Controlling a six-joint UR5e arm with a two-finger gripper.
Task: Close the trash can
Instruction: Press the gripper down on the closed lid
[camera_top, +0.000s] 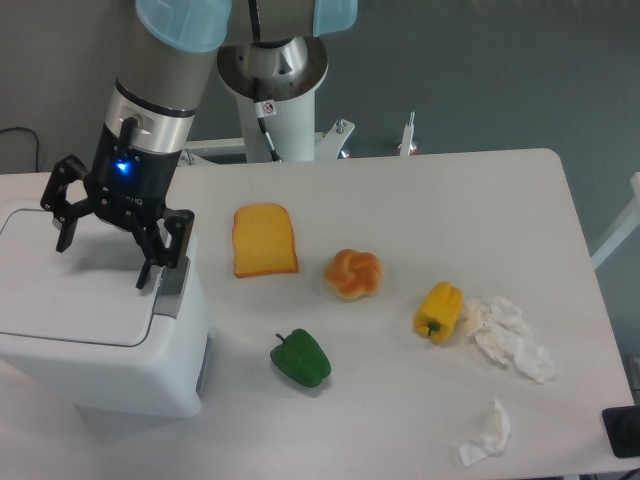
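Note:
The white trash can (95, 340) stands at the left of the table, boxy with rounded corners. Its flat lid (70, 280) lies down on the body, and the grey latch tab (172, 292) sits at its right edge. My gripper (105, 258) hangs just above the lid's rear right part with its black fingers (150, 270) spread wide. It is open and holds nothing. One fingertip is close to the latch tab; I cannot tell whether it touches.
On the white table (420, 200) to the right of the bin lie a slice of toast (264, 240), a bun (353, 273), a green pepper (300, 358), a yellow pepper (439, 311) and crumpled tissues (512, 335), (487, 432). The robot base (272, 90) stands behind.

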